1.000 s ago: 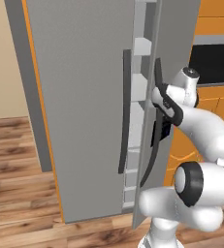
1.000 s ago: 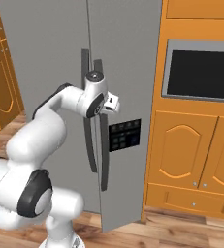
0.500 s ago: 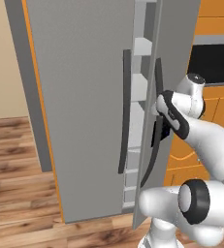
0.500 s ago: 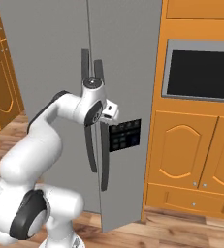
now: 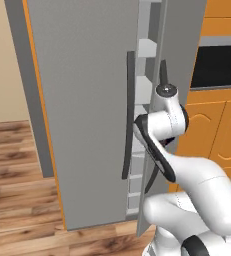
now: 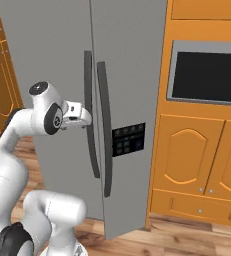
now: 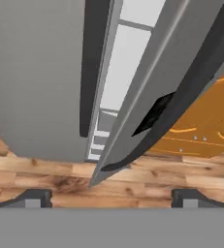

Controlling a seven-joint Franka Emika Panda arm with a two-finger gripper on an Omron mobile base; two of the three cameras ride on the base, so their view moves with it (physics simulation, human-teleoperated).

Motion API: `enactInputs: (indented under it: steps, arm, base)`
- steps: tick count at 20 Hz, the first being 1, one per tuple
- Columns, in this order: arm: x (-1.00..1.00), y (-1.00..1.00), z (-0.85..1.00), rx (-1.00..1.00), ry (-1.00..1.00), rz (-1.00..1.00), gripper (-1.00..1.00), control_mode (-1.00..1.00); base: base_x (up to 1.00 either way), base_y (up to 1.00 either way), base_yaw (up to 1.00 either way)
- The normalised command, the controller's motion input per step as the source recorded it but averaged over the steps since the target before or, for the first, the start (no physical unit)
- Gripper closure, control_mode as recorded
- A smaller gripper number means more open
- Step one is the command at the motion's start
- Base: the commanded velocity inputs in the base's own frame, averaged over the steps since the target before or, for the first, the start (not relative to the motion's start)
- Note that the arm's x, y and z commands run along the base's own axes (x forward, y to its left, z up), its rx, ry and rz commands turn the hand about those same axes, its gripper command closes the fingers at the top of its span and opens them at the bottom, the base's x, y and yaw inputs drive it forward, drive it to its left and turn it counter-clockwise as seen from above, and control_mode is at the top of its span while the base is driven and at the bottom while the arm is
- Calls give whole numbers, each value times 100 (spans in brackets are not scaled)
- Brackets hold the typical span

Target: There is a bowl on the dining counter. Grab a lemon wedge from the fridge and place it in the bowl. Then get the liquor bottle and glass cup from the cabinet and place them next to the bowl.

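Fridge (image 5: 87,100): two-door steel unit directly ahead of the pincer; the lemon wedge, by the task's word, lies somewhere inside, not visible from here.
Right door (image 7: 147,97): ajar, its edge swung out toward the pincer; a narrow gap shows white door-bin shelves (image 5: 146,48) behind it.
Right door handle (image 7: 191,92): long dark bar, just ahead of the pincer and slightly to its right in the hand view; nothing touches it.
Left door handle (image 7: 91,63): dark bar on the shut door, ahead and to the pincer's left.
Pincer (image 7: 111,197): jaws spread wide, empty, tips well apart at the foot of the hand view; in the right base view it (image 6: 84,116) sits beside the handles.
Stage: door only cracked, too narrow to reach in; bowl, bottle and cup steps not begun.
Risk: unheld, the door may swing back.
Risk: pushing the hand into so thin a gap could jam a wrist against the door edge.
Oven (image 6: 207,72): dark panel in orange cabinets, well off to the pincer's right.
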Motion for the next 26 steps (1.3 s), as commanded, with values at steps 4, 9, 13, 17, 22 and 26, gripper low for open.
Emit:
enactInputs:
  steps: [4, 9, 13, 17, 22, 26]
  arm:
    - [42, 55, 20, -21, 0, 5, -100, -100]
    - [89, 8, 8, -13, 5, 0, -100, -100]
    - [100, 0, 0, -11, 4, 0, -100, -100]
    - [100, 0, 0, -11, 1, 4, -100, -100]
    - [88, 0, -3, -13, 1, 2, -100, -100]
    - [29, -22, 0, -14, 0, 0, -100, -100]
  base:
    - [0, 0, 0]
    - [0, 0, 0]
    - [0, 0, 0]
    - [0, 0, 0]
    - [0, 0, 0]
    - [0, 0, 0]
